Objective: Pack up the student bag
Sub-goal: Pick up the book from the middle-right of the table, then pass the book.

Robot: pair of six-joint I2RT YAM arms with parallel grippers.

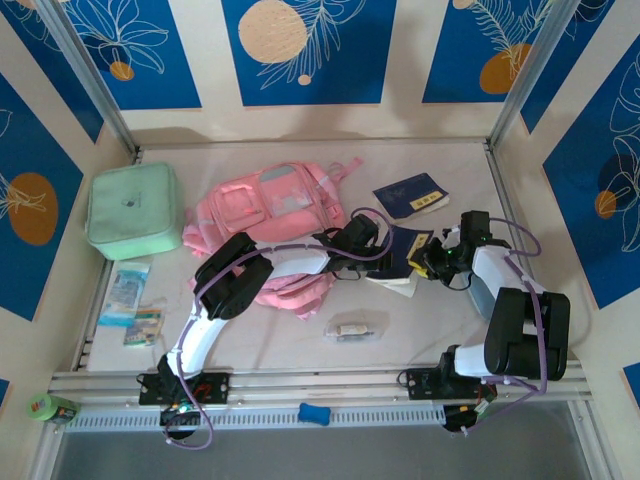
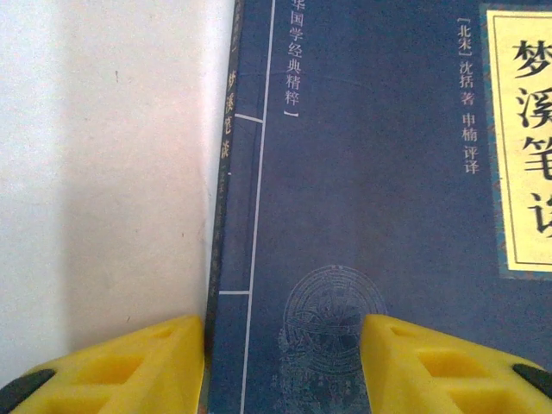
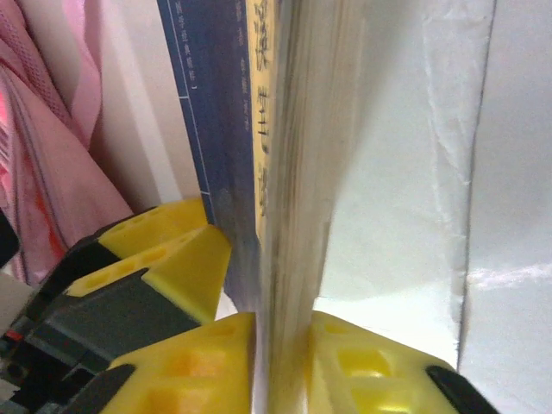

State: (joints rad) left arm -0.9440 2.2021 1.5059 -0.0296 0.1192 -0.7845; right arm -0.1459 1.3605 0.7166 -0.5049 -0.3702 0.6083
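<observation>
The student bag (image 1: 268, 215), a soft pink backpack, lies flat at the table's middle back. Just to its right a dark blue book (image 1: 404, 247) with a yellow title label is tilted up off the table. My right gripper (image 1: 436, 258) is shut on that book's page edge (image 3: 297, 172), one yellow finger on each side of the pages. My left gripper (image 1: 366, 236) hangs open at the book's other side; its fingers straddle the spine (image 2: 226, 172) above the cover (image 2: 371, 172) without pinching it. Both left fingers (image 3: 172, 250) and pink bag fabric (image 3: 52, 129) appear in the right wrist view.
A second blue book (image 1: 410, 195) lies behind the first. A mint green zip case (image 1: 133, 210) sits at the left, with two small packets (image 1: 128, 290) (image 1: 143, 325) in front of it. A clear-wrapped small item (image 1: 352, 328) lies near the front. Walls close three sides.
</observation>
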